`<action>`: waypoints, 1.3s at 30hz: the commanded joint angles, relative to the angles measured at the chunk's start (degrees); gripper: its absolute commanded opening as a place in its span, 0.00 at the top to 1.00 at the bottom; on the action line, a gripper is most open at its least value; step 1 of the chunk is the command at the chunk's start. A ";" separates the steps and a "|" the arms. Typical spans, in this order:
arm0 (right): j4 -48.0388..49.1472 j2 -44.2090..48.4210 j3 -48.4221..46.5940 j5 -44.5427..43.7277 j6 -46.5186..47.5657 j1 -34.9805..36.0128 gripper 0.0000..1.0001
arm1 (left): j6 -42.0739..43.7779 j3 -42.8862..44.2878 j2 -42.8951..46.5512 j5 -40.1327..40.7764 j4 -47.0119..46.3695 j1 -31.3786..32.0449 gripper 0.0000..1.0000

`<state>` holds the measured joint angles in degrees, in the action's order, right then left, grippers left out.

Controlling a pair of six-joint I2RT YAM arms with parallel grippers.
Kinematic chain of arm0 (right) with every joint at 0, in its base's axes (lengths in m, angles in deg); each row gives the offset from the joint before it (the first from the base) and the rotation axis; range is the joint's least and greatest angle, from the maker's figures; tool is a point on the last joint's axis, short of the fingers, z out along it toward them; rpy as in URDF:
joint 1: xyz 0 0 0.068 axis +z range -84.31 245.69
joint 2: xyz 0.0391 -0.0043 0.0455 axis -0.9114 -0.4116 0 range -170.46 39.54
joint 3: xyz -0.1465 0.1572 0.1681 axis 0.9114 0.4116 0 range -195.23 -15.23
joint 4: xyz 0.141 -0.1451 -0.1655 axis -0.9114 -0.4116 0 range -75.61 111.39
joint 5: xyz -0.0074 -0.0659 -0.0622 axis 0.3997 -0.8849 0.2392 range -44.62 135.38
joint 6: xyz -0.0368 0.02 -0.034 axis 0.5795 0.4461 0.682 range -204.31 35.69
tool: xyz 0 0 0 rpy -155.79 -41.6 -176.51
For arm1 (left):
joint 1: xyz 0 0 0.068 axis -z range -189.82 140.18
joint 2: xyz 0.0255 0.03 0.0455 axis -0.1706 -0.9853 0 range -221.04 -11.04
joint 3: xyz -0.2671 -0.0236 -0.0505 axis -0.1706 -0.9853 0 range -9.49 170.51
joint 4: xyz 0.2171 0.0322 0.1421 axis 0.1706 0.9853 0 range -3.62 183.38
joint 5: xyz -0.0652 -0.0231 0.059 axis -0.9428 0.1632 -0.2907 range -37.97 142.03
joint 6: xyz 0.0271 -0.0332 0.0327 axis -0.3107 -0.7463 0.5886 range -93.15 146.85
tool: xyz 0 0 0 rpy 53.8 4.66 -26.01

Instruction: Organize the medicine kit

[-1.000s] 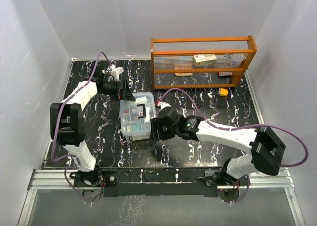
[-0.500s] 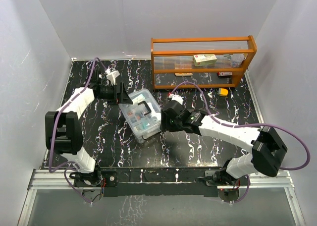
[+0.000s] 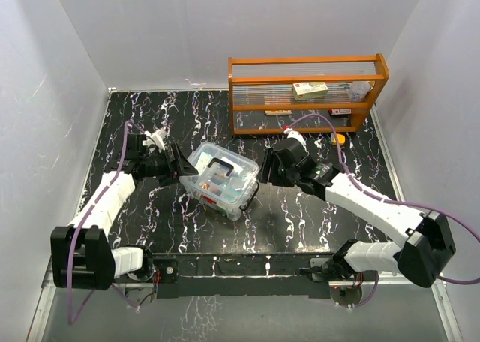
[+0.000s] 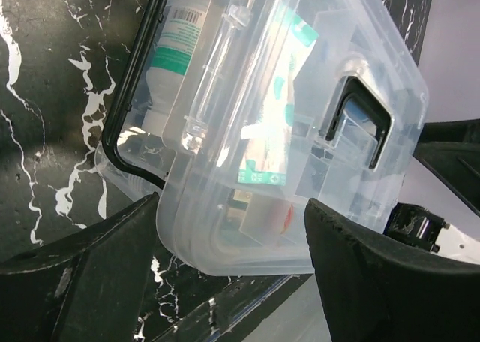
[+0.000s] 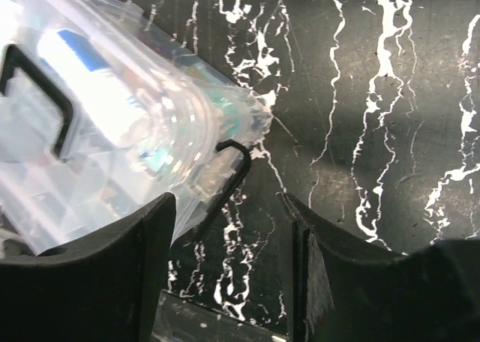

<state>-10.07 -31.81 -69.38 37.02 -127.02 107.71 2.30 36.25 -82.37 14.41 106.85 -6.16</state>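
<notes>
The medicine kit [image 3: 225, 183], a clear lidded box with a dark handle [image 3: 219, 166], lies turned at an angle at the middle of the table. Packets and a white bottle [image 4: 174, 42] show through its walls. My left gripper [image 3: 180, 169] is open at the kit's left end. In the left wrist view the kit's rounded corner [image 4: 247, 207] sits between the spread jaws of that gripper [image 4: 232, 271]. My right gripper [image 3: 267, 166] is open at the kit's right end. In the right wrist view the kit [image 5: 112, 109] and a black wire latch [image 5: 234, 169] lie just ahead of that gripper [image 5: 229, 282].
The orange wooden rack [image 3: 307, 63] with a ribbed clear panel stands at the back right, with a packet [image 3: 310, 89] and a small bottle [image 3: 359, 91] on it. A yellow object [image 3: 339, 139] and a small red-and-white item [image 3: 340, 112] lie by its foot.
The kit has turned counterclockwise and shifted a little right. My left gripper has come nearer and to the left of it. My right gripper has moved back and right, off the kit's near side.
</notes>
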 commanded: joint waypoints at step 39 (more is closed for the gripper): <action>4.68 1.66 -1.82 2.71 -11.17 -2.03 0.40 | 7.89 18.59 6.45 39.75 9.59 25.93 0.03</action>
<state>-5.40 -33.97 -70.21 43.16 -136.62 106.31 6.93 51.35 -72.51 40.53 116.62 12.90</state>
